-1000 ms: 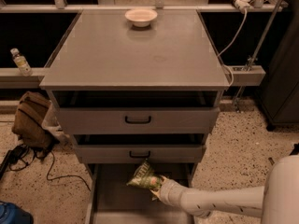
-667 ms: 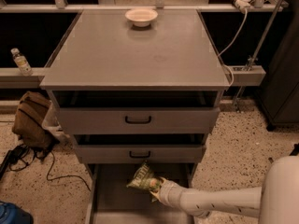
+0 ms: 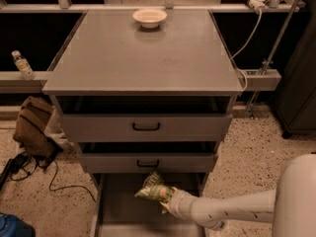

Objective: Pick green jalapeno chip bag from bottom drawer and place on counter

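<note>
The green jalapeno chip bag (image 3: pixel 152 187) is crinkly green with pale lettering. It is over the floor of the open bottom drawer (image 3: pixel 123 206), just in front of the middle drawer. My gripper (image 3: pixel 165 198) reaches in from the lower right on a white arm and is shut on the bag's right end. The bag hides the fingertips. The counter (image 3: pixel 143 53) is the broad grey top of the cabinet above.
A white bowl (image 3: pixel 149 17) stands at the back of the counter. Two upper drawers with black handles (image 3: pixel 146 127) stand slightly open above the bag. A brown bag (image 3: pixel 32 127) and cables lie on the floor at left. A water bottle (image 3: pixel 21 64) stands on the left ledge.
The bag and my gripper have hardly moved; the bag stays held over the bottom drawer.
</note>
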Controlling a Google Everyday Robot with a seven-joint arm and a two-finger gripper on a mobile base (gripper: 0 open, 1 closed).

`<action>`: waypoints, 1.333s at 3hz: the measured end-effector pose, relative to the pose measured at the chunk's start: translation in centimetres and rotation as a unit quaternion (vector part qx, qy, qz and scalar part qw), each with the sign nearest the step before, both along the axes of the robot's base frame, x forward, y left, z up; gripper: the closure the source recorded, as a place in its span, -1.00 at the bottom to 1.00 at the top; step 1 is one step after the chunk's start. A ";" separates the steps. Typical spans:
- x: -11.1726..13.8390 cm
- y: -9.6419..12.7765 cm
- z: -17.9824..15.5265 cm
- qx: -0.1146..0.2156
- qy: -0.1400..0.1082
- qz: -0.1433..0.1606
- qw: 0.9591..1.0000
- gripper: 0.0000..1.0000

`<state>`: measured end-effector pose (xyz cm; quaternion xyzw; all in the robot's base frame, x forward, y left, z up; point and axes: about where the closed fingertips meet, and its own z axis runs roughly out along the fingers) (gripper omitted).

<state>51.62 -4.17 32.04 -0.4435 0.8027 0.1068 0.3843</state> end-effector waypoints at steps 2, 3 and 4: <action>-4.5 0.3 12.2 -0.027 -0.034 -0.052 0.998 1.00; -6.6 -0.9 13.9 -0.049 -0.038 -0.048 0.997 1.00; -6.6 -0.9 13.9 -0.050 -0.038 -0.047 0.997 1.00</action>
